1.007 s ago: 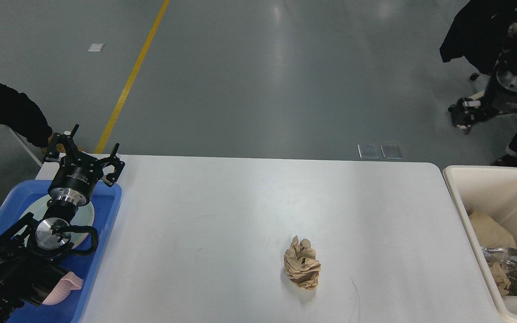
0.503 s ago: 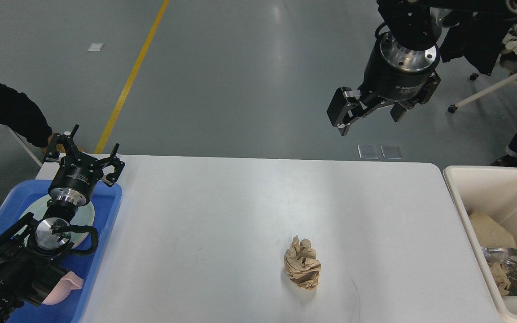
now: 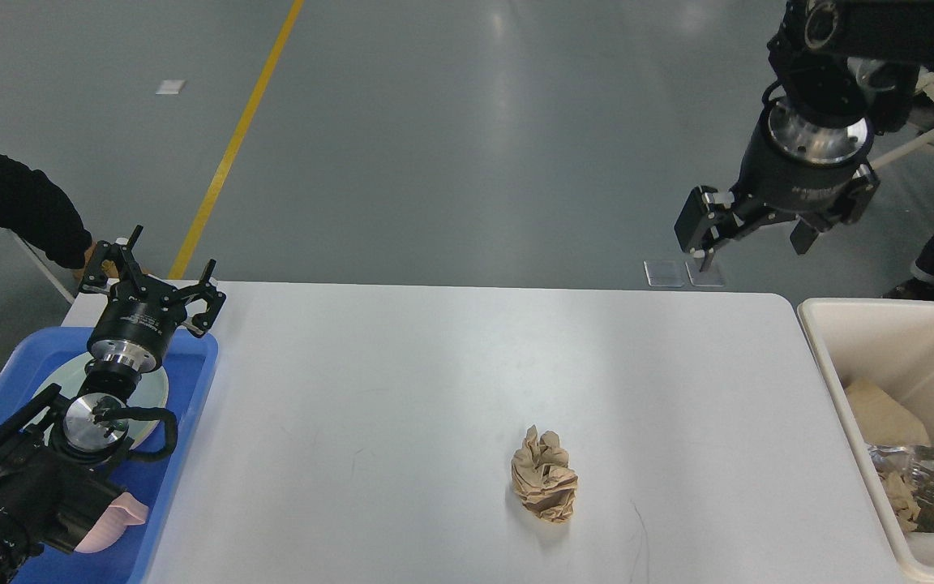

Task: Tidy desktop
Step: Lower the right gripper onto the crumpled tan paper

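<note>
The white desktop (image 3: 434, 381) fills the middle of the head view. A crumpled tan paper ball (image 3: 545, 485) lies on it, right of centre and toward the front. My left gripper (image 3: 160, 281) hangs open over the far end of the blue tray, empty. My right gripper (image 3: 751, 243) is open and empty, held high beyond the desktop's far right corner, well away from the paper ball.
A blue tray (image 3: 191, 389) at the left edge holds a pale plate (image 3: 155, 388) and a pink item (image 3: 114, 523). A cream bin (image 3: 840, 373) at the right holds paper and wrappers. A person's dark sleeve (image 3: 13, 203) reaches in at far left.
My right arm came into view from the upper right, swung left over the far edge, then moved right toward the far right corner. The left arm stayed put.
</note>
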### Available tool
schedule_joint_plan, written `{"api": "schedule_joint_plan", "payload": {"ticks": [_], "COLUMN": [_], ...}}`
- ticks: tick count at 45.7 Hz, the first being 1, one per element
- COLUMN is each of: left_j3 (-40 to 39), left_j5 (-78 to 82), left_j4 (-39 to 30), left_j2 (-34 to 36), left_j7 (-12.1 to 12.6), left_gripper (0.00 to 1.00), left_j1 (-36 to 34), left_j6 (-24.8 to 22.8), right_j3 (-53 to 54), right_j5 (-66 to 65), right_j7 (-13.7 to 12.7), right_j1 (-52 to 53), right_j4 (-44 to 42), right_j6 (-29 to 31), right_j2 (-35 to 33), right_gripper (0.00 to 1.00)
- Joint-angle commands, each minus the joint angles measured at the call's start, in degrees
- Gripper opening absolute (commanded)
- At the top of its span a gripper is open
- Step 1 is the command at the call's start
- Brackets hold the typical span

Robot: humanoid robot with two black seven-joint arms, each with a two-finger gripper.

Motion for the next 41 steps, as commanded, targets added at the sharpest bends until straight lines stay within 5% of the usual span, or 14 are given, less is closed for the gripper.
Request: {"api": "schedule_joint_plan", "payload": {"ticks": [1, 5, 19, 41], "left_j3": [0.0, 0.0, 0.0, 0.0], "left_j5": [0.0, 0.0, 0.0, 0.0], "left_j4": [0.0, 0.0, 0.0, 0.0], "left_j2": [0.0, 0.0, 0.0, 0.0], "left_j7": [0.0, 0.0, 0.0, 0.0], "left_gripper": [0.96, 0.96, 0.96, 0.96], "left_j1": [0.1, 0.0, 0.0, 0.0], "left_j6": [0.0, 0.0, 0.0, 0.0], "right_j3": [-0.1, 0.0, 0.6, 10.9], "right_j5": [-1.0, -1.0, -0.5, -0.9], "right_j7": [0.0, 0.0, 0.1, 0.1], "right_j1": [-1.9, -5.0, -16.7, -28.5], "right_j4": [9.5, 14.6, 15.6, 10.5], "right_j6": [-5.1, -16.8, -34.4, -36.0], "right_j2": [-0.7, 1.2, 12.9, 13.4], "right_gripper": [1.00, 1.00, 1.00, 1.00]}}
